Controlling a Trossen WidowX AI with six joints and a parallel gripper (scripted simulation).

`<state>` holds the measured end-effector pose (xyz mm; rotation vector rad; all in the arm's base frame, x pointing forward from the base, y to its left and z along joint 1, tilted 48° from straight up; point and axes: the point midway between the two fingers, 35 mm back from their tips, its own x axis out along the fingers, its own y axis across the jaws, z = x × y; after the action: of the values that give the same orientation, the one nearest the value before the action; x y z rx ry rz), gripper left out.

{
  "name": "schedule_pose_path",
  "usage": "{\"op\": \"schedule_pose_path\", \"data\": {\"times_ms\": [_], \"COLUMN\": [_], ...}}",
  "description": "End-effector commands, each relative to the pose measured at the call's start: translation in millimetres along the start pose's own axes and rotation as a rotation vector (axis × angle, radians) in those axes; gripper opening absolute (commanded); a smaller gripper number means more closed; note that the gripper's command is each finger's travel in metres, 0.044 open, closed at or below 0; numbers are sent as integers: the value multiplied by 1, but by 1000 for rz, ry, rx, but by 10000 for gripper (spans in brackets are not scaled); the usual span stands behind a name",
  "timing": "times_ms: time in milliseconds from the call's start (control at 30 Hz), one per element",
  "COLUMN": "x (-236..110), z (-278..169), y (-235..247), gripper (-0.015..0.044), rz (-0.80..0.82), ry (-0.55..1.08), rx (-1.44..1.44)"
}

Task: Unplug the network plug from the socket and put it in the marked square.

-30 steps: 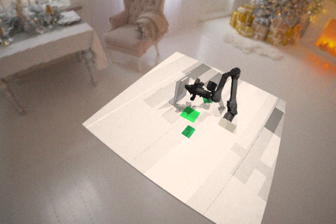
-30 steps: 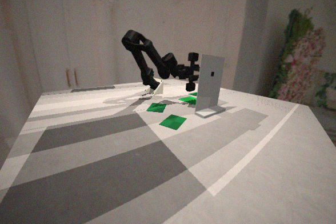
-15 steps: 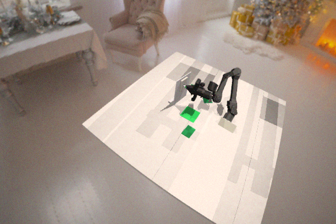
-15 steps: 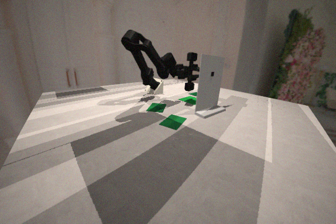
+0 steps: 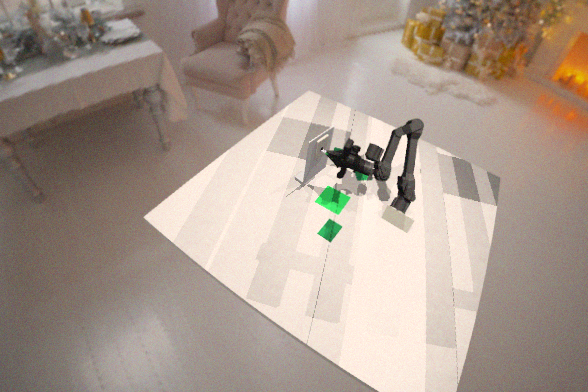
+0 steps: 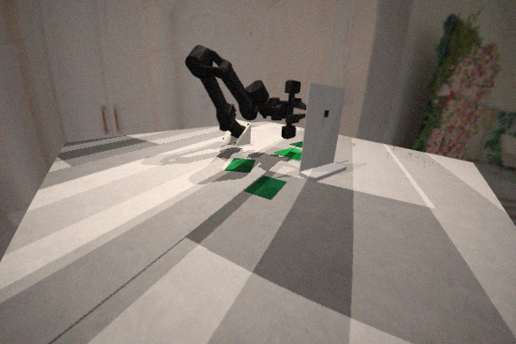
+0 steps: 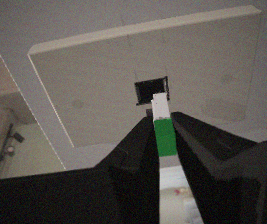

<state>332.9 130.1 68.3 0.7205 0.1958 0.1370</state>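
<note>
The white upright panel (image 5: 316, 160) (image 6: 322, 132) (image 7: 95, 85) stands on the table, with a small dark socket (image 7: 149, 90) (image 6: 326, 113) in its face. The plug (image 7: 165, 139) is a thin green bar with a white tip. In the wrist view its tip lies at the socket's lower right edge, and the socket opening looks dark. My gripper (image 7: 162, 123) (image 5: 334, 154) (image 6: 303, 110) is shut on the plug, one finger on each side, level with the socket and close to the panel. Green squares (image 5: 333, 199) (image 5: 329, 229) (image 6: 240, 164) (image 6: 265, 187) are marked on the table below and in front of the panel.
The panel's foot (image 6: 324, 170) juts out along the table. The arm's base (image 5: 400, 212) (image 6: 237, 133) stands behind the green squares. Another green patch (image 6: 291, 154) lies beside the panel under the gripper. The table top carries grey and white stripes.
</note>
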Motion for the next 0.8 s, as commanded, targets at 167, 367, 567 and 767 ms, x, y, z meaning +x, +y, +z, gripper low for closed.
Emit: {"op": "schedule_pose_path", "data": {"times_ms": [167, 367, 567, 767], "x": [-7, -11, -15, -19], "z": [-2, -4, -6, -8], "y": [-1, -1, -1, -1], "gripper": [0, 0, 0, 0], "rz": [-13, -17, -21, -26], "ry": [2, 6, 10, 14], "rx": [4, 4, 4, 4]}}
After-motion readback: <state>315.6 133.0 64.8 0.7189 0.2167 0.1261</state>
